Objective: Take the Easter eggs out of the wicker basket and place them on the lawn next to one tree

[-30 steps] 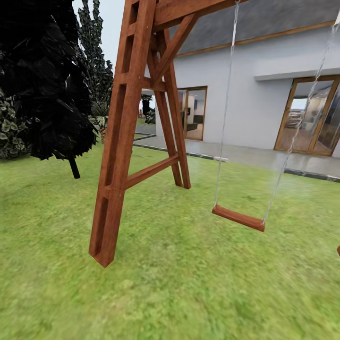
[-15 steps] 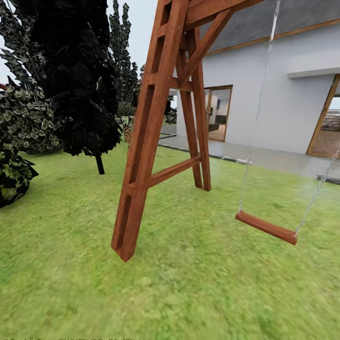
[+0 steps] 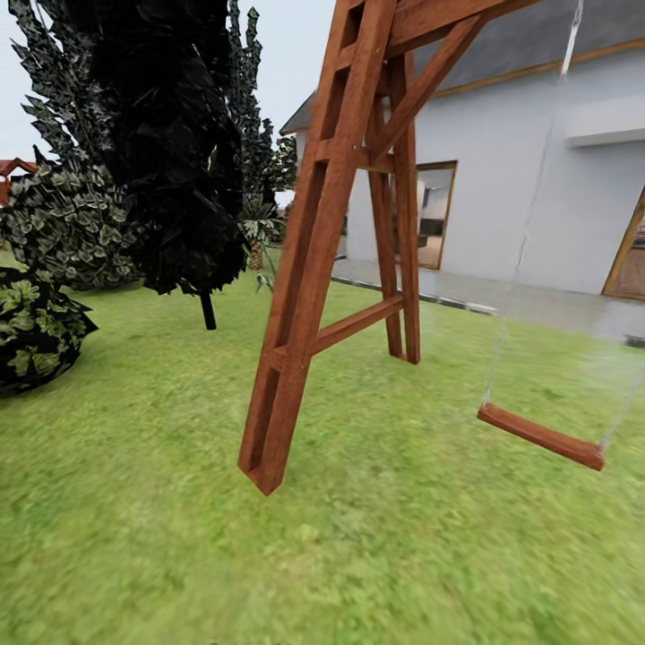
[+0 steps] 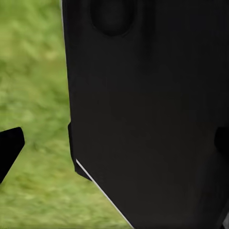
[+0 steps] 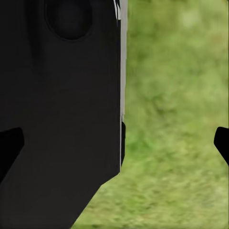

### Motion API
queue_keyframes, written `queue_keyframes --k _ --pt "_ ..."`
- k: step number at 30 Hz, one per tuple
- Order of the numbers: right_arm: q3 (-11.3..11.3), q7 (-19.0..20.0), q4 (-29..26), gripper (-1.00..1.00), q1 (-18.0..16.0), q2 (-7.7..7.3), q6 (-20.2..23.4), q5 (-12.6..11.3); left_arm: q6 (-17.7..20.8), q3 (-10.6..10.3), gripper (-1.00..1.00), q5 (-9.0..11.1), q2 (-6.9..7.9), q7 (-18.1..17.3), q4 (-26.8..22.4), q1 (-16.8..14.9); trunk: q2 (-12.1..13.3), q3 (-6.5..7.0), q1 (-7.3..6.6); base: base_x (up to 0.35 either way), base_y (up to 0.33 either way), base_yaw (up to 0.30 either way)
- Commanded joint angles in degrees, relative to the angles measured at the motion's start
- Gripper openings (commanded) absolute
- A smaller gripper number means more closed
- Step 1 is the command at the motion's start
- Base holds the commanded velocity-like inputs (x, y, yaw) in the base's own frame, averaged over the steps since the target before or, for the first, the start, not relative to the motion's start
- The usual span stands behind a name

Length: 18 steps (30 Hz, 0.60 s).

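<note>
The Easter eggs and the wicker basket are out of view. Green lawn [image 3: 161, 555] spreads in front of me. At the left stand mottled dark green foliage [image 3: 67, 224] and a near-black tree with a thin dark trunk [image 3: 208, 309]. In the left wrist view my left gripper [image 4: 114, 145] is open, its fingertips [image 4: 9, 148] far apart over grass, with a black part of the robot's body behind. My right gripper [image 5: 114, 143] is open in the same way, fingertips [image 5: 222, 143] wide apart and nothing between them.
A wooden swing frame [image 3: 309, 269] stands on the grass just ahead, its near leg planted at centre. A swing seat [image 3: 540, 436] hangs to the right. A low leafy bush [image 3: 36, 331] sits at the far left. A white house [image 3: 537, 179] with a paved strip lies behind.
The head camera has turned left, so the swing frame and seat shifted right in the picture and more of the trees and the bush came into view at the left.
</note>
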Motion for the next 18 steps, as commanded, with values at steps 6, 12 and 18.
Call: queue_keyframes --k 6,12,18 --pt "0.02 -0.12 -0.01 1.0 0.01 0.0 -0.01 0.02 0.11 0.09 1.0 0.06 -0.07 -0.14 0.03 -0.02 -0.02 -0.03 0.0 0.0 0.249 0.29" --pt "0.02 -0.16 -0.01 1.0 0.01 0.0 -0.02 0.03 0.04 0.13 1.0 0.06 -0.14 -0.01 0.03 -0.02 -0.02 -0.03 0.0 0.0 0.076 0.296" --pt "0.02 -0.13 -0.01 1.0 0.01 0.0 -0.01 0.04 -0.05 0.1 1.0 0.06 -0.16 0.01 0.03 -0.02 -0.02 -0.03 0.0 0.0 0.003 0.296"
